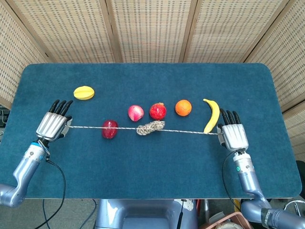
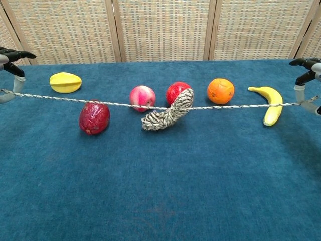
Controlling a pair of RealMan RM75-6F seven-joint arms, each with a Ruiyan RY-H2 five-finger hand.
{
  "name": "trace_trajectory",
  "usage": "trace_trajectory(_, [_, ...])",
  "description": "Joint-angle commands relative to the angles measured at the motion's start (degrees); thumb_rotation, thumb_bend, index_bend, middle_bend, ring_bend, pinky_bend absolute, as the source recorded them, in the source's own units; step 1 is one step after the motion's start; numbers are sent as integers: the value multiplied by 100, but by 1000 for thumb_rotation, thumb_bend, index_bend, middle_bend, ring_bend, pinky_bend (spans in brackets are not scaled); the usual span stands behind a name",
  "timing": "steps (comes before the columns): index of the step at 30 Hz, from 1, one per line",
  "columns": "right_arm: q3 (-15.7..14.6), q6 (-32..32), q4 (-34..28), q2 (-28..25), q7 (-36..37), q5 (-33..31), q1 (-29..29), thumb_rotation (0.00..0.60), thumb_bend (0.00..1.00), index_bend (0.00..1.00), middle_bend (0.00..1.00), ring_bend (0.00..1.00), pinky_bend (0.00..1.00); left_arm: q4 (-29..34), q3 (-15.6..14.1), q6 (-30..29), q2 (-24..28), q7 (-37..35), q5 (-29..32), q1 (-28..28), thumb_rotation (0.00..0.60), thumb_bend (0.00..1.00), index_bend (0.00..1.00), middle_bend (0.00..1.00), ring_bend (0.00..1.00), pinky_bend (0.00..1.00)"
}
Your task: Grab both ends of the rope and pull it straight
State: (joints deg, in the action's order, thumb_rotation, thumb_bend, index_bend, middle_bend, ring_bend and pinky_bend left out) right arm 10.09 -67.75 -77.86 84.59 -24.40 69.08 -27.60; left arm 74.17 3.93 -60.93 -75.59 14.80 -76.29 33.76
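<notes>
Left hand [image 1: 52,125] and right hand [image 1: 234,135] each pinched an end of the white-and-black braided rope [image 1: 95,128], drawn taut above the blue tabletop [image 1: 152,167] with a knotted bundle hanging mid-span. Dark red apple [image 1: 109,129] sat under the line. Beyond lay a yellow banana [image 1: 211,115] and an orange [image 1: 183,107].

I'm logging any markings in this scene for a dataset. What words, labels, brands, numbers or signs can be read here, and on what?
None can be read: no text shows on the rope, the fruit, the blue table, the woven screens behind it, or the left hand and right hand.
</notes>
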Motion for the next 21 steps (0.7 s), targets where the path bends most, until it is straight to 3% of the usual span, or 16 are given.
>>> trace_trajectory(1, [-6,23,-7,0,9,-17,2,600,434,742,0,0,0,-14,-3,6,-23,-13,-15,-7,600,656,827,0,0,0])
trace_trajectory(10, [-16,57,-31,-4,15,-55,8,600,434,721,0,0,0,4,5,2,-65,7,-69,-21,600,633,806,0,0,0])
trace_trajectory(11, [-24,83,-46,-12,54,-66,15,600,433,652,0,0,0,19,-2,20,-62,9,-60,-30,600,501,725,0,0,0])
trace_trajectory(12, [-26,105,-65,-24,75,-83,20,600,409,578,0,0,0,61,-4,51,-45,0,-29,-39,600,304,550,0,0,0])
trace_trajectory(14, [-19,139,-130,-53,133,-126,34,600,188,280,0,0,0,241,14,128,37,-9,119,-77,600,27,179,0,0,0])
trace_trajectory(15, [-16,145,-153,-66,153,-135,39,600,103,191,0,0,0,309,27,128,70,-7,157,-91,600,0,40,0,0,0])
trace_trajectory(16, [-13,136,-195,-95,184,-125,48,600,19,88,0,0,0,433,56,85,140,-13,188,-118,600,0,3,0,0,0])
trace_trajectory(17, [-9,79,-251,-132,228,-77,66,600,0,29,0,0,0,575,101,-57,226,-80,181,-178,600,0,0,0,0,0])
trace_trajectory(21, [-19,-83,-392,-232,391,94,130,600,0,0,0,0,0,887,146,-373,439,-241,95,-335,600,0,0,0,0,0])
